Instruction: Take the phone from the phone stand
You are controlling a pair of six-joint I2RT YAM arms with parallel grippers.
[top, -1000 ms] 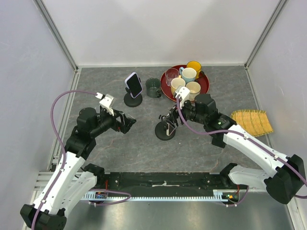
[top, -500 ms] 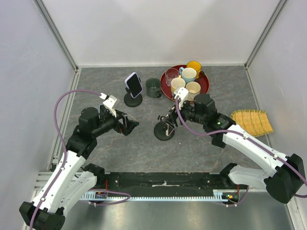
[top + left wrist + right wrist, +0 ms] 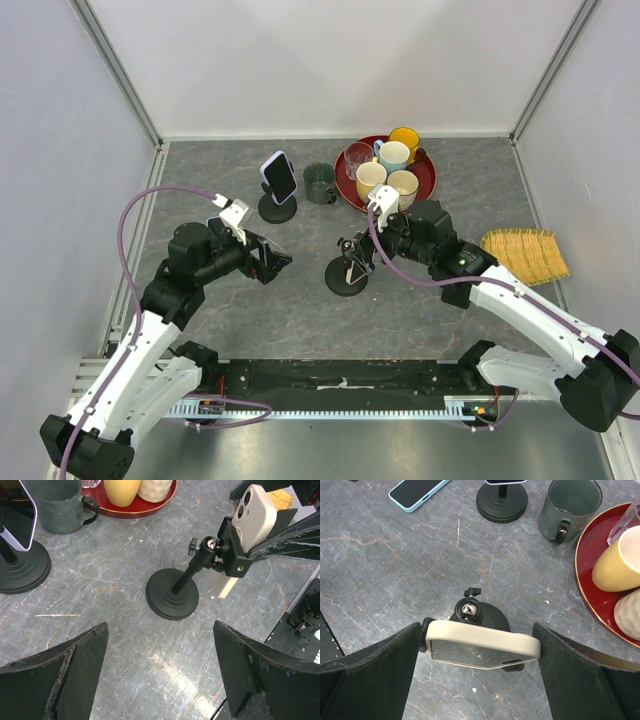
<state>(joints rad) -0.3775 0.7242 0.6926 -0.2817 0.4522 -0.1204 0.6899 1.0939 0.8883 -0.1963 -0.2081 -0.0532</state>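
Straddling the cream phone (image 3: 482, 647) clamped in the phone stand (image 3: 172, 600), our right gripper (image 3: 477, 640) flanks its sides, though we cannot tell whether it pinches, while our left gripper (image 3: 160, 630) hovers spread nearby, probably to steady that stand.

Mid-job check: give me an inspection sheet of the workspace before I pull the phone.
Surface: grey marbled table, no spills seen.
Job's things: cream phone clamped in phone stand.
Clutter: lavender phone on second stand, blue phone lying flat, grey-green mug, red tray of cups, bamboo mat.
Grippers: left gripper open, empty; right gripper flanks cream phone, contact unclear.
Cables: purple cables loop along both arms.
Surroundings: white walls, metal rails, black beam along front edge.
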